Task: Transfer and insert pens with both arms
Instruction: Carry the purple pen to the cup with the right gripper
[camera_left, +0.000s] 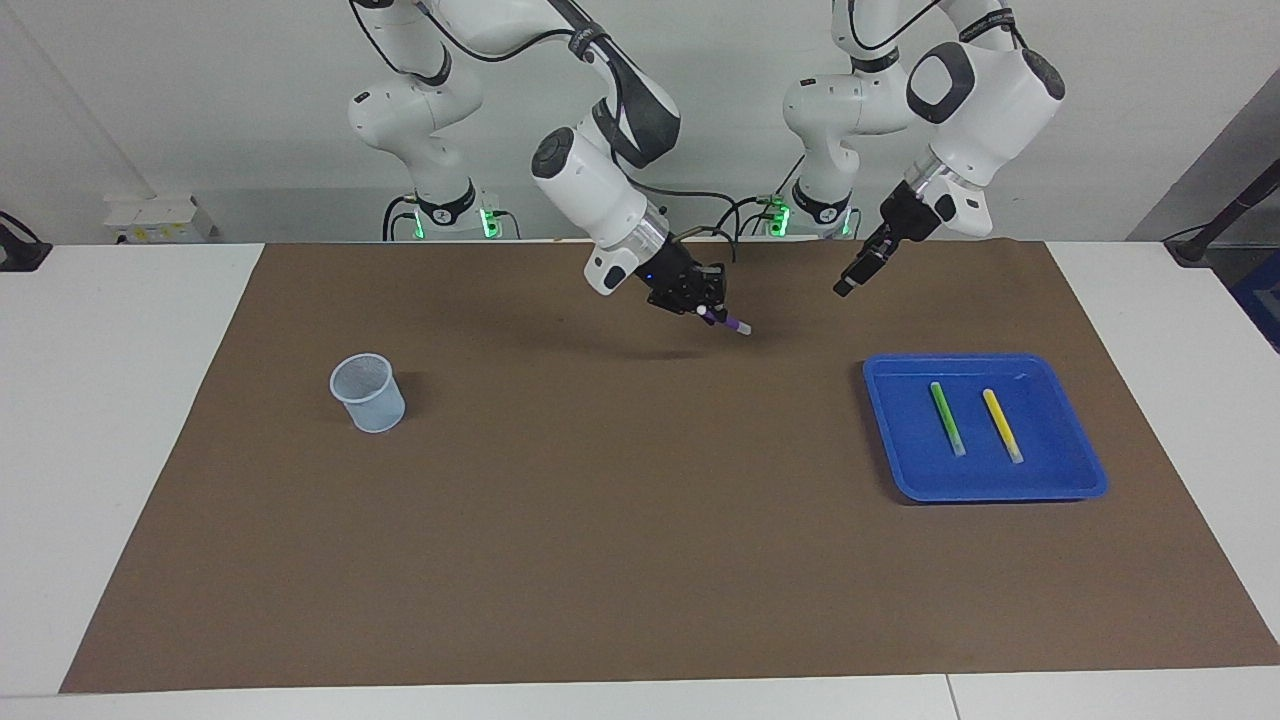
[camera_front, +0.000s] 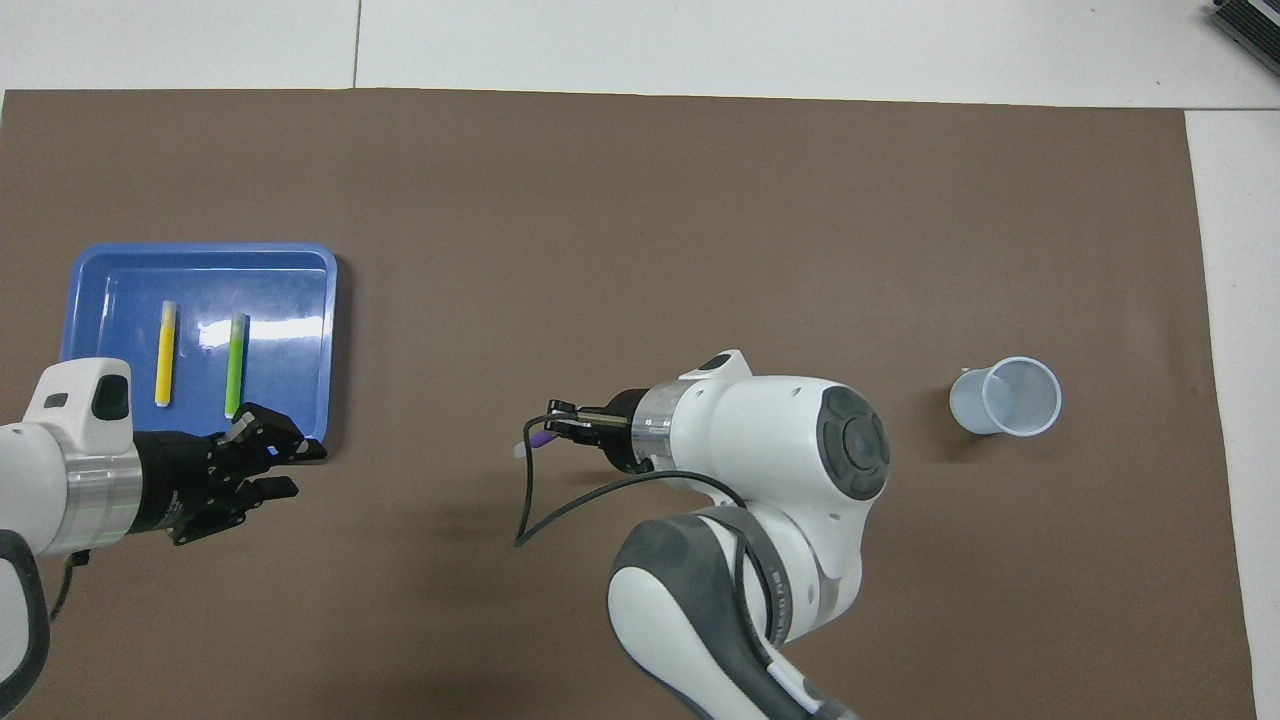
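While the right end effector (camera_left: 706, 311) grips the purple pen (camera_left: 733, 324) (airborne), the left is about half open.

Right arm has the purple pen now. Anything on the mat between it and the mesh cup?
Nothing visible. The right gripper holds the purple pen over bare brown mat; the mesh cup stands alone toward the right arm's end. The blue tray lies the other way.

Bright, even overhead light; soft shadows on the mat (camera_left: 640, 520); glare in the tray (camera_front: 300, 325).
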